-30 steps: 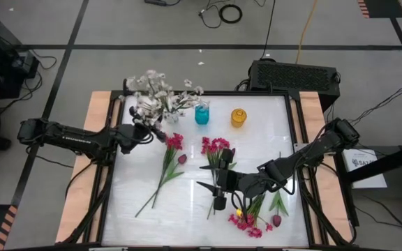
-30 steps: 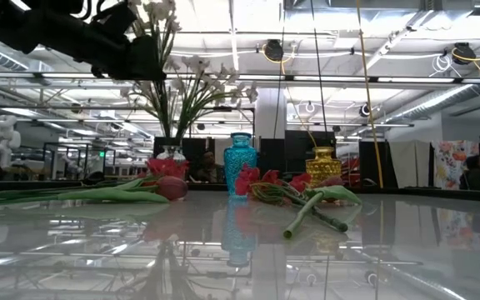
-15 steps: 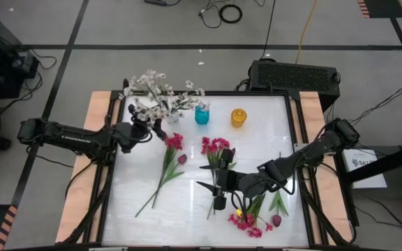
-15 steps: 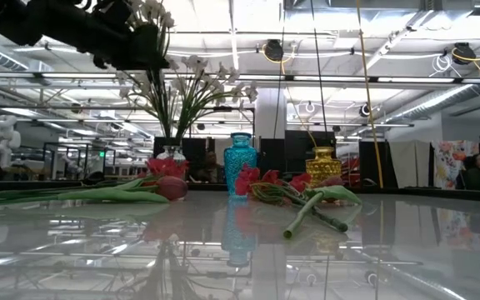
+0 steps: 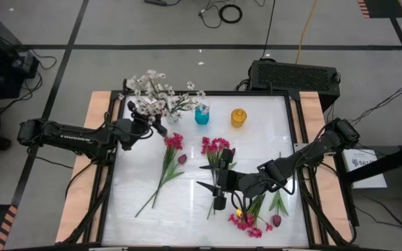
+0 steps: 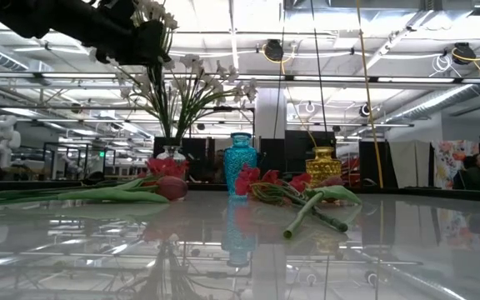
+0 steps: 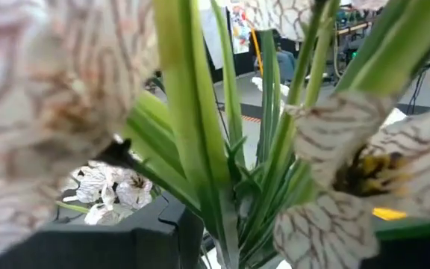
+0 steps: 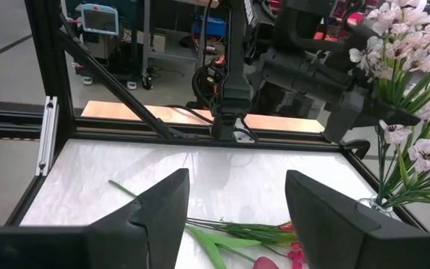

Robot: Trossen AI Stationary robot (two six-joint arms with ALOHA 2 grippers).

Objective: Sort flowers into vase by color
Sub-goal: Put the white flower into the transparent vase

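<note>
White-blossomed sprigs on long green stems [image 5: 158, 100] stand bunched in a clear glass vase [image 6: 171, 153] at the table's far left corner, their heads spilling past the dark frame edge [image 5: 187, 93]. My left gripper [image 5: 154, 126] sits just beside the bunch on its near side, raised above the table; in my left wrist view green stems [image 7: 200, 142] and veined pale petals [image 7: 349, 172] crowd right up against the lens. Those fingers are partly open.

To the right of that vase stand a teal glass vase [image 5: 202, 114] and an amber glass vase [image 5: 239, 117], both near the far edge, with bare white tabletop [image 5: 264, 132] beyond the amber one.

A magenta-pink cluster with a maroon tulip on leafy stems [image 5: 167, 157] lies flat left of centre, its blooms close by my left gripper in the high view. A second magenta bunch [image 5: 216, 150] lies mid-table. My right gripper [image 5: 217, 192] hovers over its stems, fingers [image 8: 163, 209] spread and holding nothing. More pink and maroon flowers [image 5: 253, 219] lie near the front right edge, beside my right arm. The front left quarter of the table is open.
</note>
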